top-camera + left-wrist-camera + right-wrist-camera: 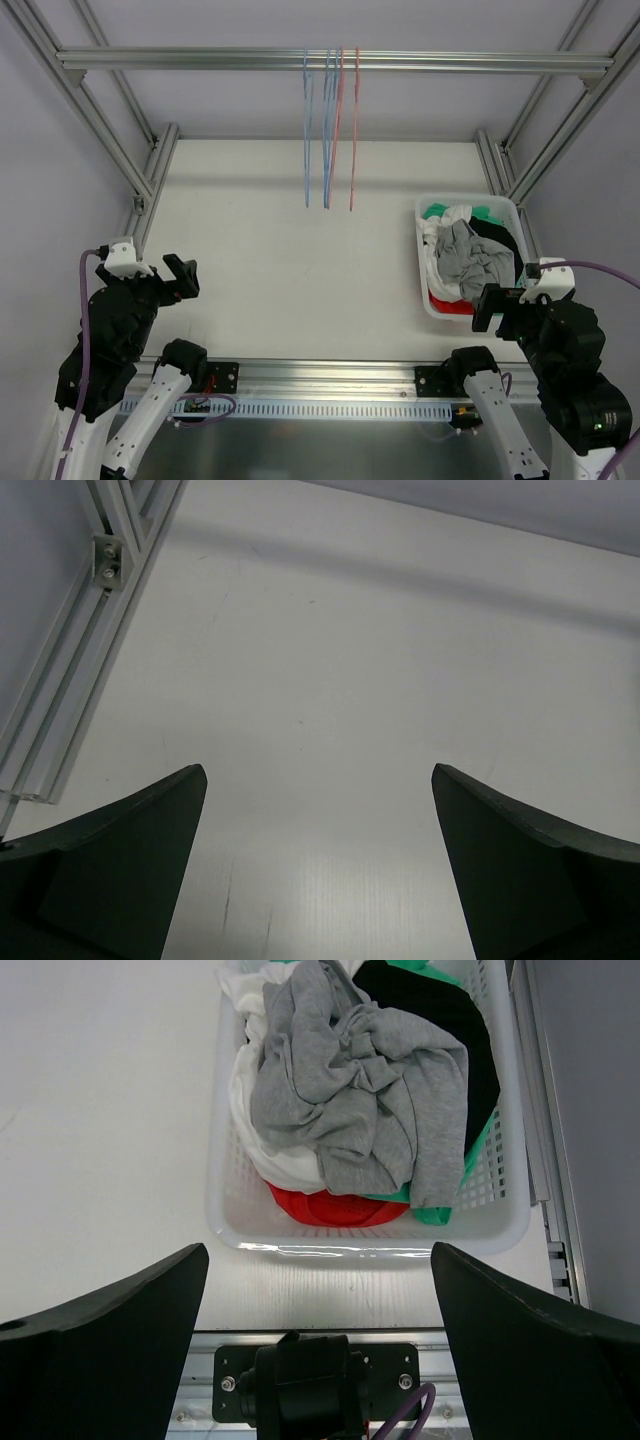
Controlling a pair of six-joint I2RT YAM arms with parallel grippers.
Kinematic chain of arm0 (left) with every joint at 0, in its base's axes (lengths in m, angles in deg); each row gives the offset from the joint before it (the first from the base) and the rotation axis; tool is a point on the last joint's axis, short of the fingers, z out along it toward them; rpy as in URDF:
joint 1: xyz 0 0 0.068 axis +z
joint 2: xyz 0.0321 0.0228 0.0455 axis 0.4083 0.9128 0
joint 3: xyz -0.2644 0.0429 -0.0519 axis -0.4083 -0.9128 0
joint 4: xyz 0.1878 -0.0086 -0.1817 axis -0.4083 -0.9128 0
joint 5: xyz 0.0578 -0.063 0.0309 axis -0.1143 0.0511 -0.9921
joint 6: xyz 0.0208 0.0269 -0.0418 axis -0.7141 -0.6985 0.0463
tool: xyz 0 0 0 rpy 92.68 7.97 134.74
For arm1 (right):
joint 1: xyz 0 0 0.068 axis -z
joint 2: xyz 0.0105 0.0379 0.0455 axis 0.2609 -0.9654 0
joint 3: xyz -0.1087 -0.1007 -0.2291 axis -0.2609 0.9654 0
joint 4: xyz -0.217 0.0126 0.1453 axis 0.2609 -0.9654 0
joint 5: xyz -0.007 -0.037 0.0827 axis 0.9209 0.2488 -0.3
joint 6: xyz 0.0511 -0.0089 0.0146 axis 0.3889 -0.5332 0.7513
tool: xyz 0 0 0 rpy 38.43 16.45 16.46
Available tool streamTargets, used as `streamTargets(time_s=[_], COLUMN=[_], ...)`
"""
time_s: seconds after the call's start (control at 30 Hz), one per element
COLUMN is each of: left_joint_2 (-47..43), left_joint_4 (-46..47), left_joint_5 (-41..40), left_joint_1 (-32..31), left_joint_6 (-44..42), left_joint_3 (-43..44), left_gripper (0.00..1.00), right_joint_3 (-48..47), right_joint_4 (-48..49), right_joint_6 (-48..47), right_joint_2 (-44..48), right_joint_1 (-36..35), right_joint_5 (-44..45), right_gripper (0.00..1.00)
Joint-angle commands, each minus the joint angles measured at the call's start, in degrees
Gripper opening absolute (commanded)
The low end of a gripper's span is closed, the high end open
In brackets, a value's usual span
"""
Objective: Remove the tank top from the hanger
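While both arms sit at the near edge, no removal step appears to be in hand. Well left of the white perforated plastic basket (424, 292), the left gripper (182, 277) stands spread wide and empty. Beyond and left of the basket, thin blue and pink hangers (330, 130) hang bare from the aluminium rail (200, 60). No tank top can be singled out; crumpled garments, a grey one (360, 1100) uppermost, fill the basket. Just in front of the basket, the right gripper (490, 308) is likewise spread and empty. The next move probably calls for a dressed hanger; none shows.
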Motion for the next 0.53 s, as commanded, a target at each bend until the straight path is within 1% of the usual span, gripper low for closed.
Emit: streamTargets(time_s=[0.0, 0.1, 0.5], left_joint_2=[0.1, 0.6, 0.8], left_joint_4=[0.1, 0.1, 0.1], left_joint_5=[2.4, 1.2, 1.8], left_joint_1=[0.4, 0.5, 0.4], left_joint_6=[-0.8, -0.8, -0.2], left_joint_3=[-1.0, -1.8, -1.7], left_gripper=[0.99, 0.99, 0.99], right_joint_3=[0.6, 0.7, 1.1], right_joint_4=[0.7, 1.1, 1.7], right_joint_6=[0.1, 0.0, 0.5], right_joint_2=[0.6, 0.6, -1.2], right_joint_1=[-0.7, -0.7, -0.7], right_joint_5=[3.4, 2.7, 2.9], right_gripper=[0.99, 0.99, 1.00])
